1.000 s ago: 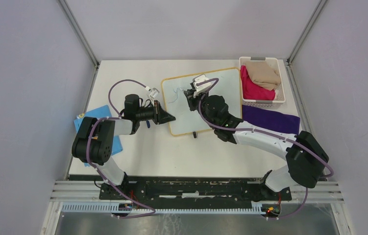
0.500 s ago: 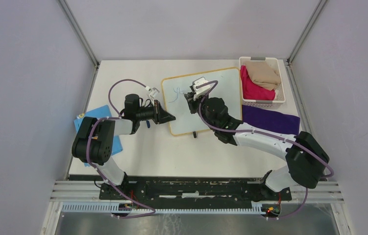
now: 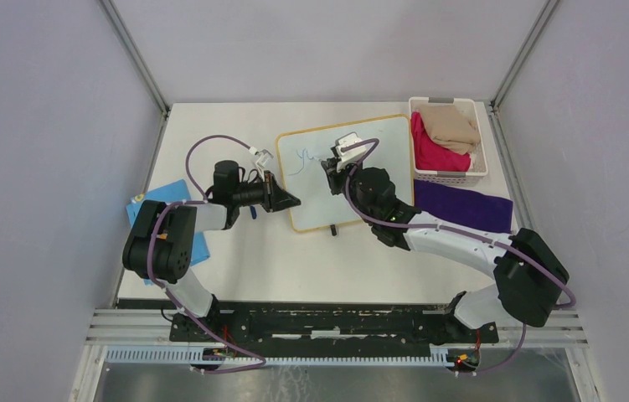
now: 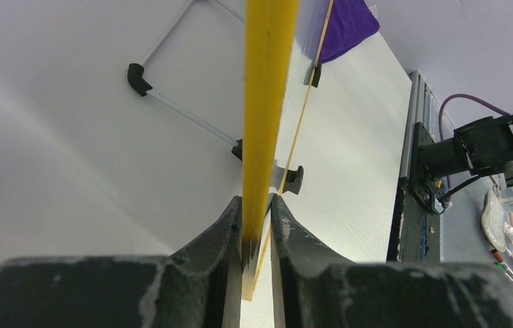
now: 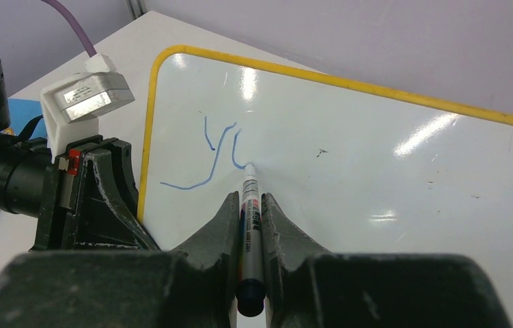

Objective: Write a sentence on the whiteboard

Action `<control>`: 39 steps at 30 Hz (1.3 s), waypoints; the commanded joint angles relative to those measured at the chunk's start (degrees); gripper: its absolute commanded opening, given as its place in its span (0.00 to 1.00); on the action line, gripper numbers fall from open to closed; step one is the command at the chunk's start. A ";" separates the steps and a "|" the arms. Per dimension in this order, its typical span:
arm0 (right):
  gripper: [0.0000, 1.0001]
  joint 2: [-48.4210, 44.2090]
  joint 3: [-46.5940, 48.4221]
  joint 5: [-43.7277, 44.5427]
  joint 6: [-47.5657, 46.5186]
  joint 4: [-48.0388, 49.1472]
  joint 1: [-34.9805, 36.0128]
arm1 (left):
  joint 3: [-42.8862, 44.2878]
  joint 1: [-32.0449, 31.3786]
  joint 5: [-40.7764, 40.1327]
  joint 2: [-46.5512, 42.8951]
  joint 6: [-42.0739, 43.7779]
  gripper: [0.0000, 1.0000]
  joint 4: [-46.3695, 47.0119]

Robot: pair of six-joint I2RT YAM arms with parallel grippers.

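The whiteboard (image 3: 378,180), glossy white with a yellow frame, stands propped up on the table; it also shows in the right wrist view (image 5: 376,164). My left gripper (image 3: 287,201) is shut on its yellow left edge (image 4: 267,102). My right gripper (image 3: 333,167) is shut on a white marker (image 5: 251,219), tip touching the board. Blue strokes of the sentence (image 5: 212,154), a "y" and the start of a second letter, sit near the board's top left corner (image 3: 302,156).
A white basket (image 3: 449,105) with tan and red cloths stands at the back right. A purple cloth (image 3: 466,205) lies right of the board. A blue cloth (image 3: 139,213) lies at the table's left edge under the left arm.
The right gripper has moved slightly right along the board with the marker. Blue strokes have appeared near the board's top left. The left gripper has not moved.
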 commanded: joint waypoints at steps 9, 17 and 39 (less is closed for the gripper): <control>0.00 0.23 4.51 1.81 -1.70 0.14 -1.32 | 0.87 -0.37 -2.86 -0.70 3.52 0.02 -2.75; 0.00 1.55 5.99 -0.36 -1.61 0.10 -1.33 | 0.81 -0.52 -2.83 -0.60 3.61 0.02 -2.86; 0.00 -2.11 4.30 -1.56 -0.83 -0.06 -0.97 | 1.12 -0.58 -3.40 -0.78 4.22 0.02 -3.86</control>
